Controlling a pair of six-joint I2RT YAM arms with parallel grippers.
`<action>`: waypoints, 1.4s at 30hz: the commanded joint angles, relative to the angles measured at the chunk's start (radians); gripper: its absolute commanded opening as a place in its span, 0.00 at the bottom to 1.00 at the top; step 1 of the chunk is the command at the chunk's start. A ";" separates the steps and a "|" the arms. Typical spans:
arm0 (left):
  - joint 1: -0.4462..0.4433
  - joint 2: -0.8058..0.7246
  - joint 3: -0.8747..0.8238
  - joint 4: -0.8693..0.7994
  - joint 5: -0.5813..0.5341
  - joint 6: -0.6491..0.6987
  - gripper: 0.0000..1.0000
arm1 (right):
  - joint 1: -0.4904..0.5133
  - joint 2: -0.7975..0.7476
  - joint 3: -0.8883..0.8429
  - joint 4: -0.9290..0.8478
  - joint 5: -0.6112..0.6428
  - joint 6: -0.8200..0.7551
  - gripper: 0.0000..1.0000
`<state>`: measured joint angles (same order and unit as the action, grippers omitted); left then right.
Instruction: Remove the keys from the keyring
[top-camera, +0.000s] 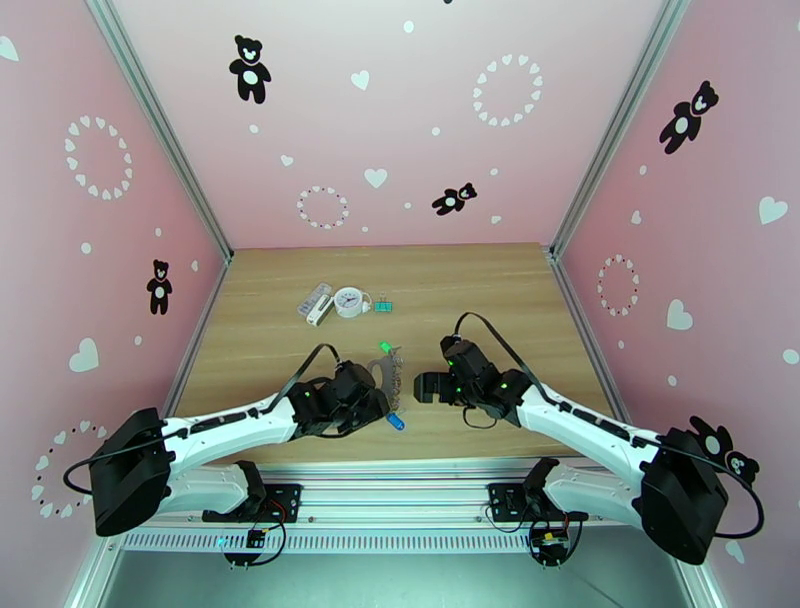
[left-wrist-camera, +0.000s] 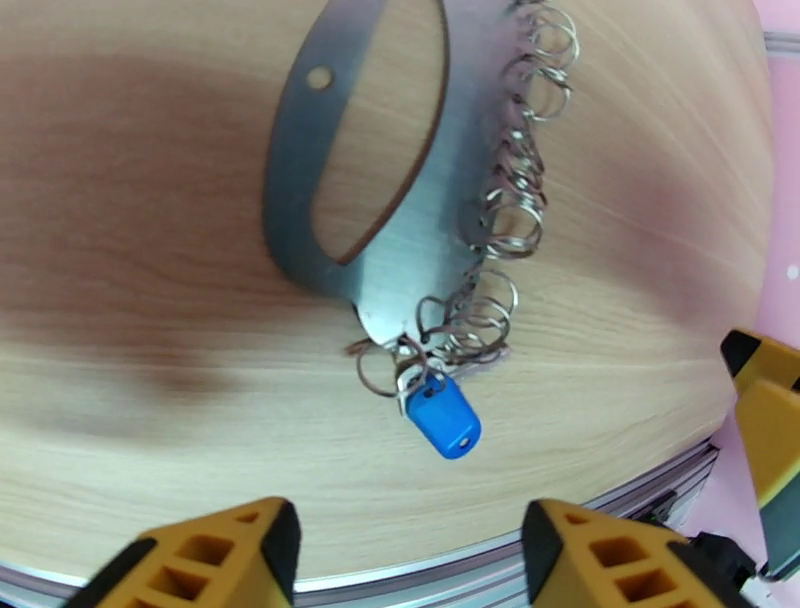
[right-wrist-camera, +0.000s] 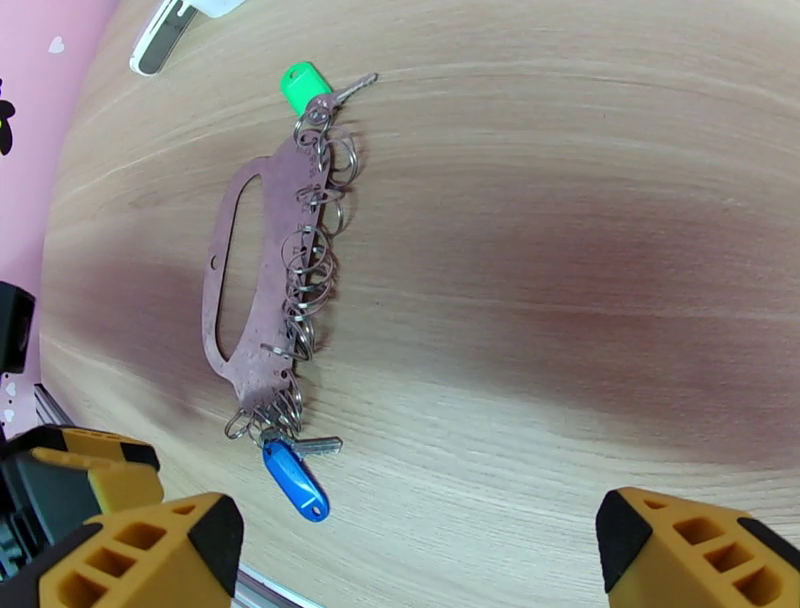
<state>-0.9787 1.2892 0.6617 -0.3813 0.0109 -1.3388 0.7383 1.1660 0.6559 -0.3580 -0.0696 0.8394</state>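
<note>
Presently the grey oval strap keyring (left-wrist-camera: 400, 255) is laid on the wooden table (top-camera: 500, 290), blue-headed key (left-wrist-camera: 445, 420) and green-headed key (right-wrist-camera: 303, 86) attached at its ends; left gripper (left-wrist-camera: 410, 545) and right gripper (right-wrist-camera: 420, 545) are spread, nothing held.

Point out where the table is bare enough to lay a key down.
Widest bare patch: the table from the binder clip across to the right wall, beyond the right arm. A smaller one lies between the left wall and the keyring. Crowded: near centre, where the left gripper and right gripper flank the keyring, and around the clock.
</note>
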 joint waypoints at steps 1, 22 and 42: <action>-0.005 0.036 -0.017 0.078 -0.010 -0.209 0.60 | 0.005 0.001 -0.012 0.023 -0.021 0.024 0.99; -0.013 0.182 0.014 0.119 -0.083 -0.457 0.42 | -0.001 -0.031 -0.050 0.071 -0.033 0.020 0.99; -0.012 0.282 0.068 0.142 -0.085 -0.484 0.29 | -0.003 -0.081 -0.072 0.053 -0.001 0.020 0.99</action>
<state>-0.9852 1.5543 0.7158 -0.2428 -0.0605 -1.8103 0.7376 1.1061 0.5976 -0.2924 -0.0910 0.8608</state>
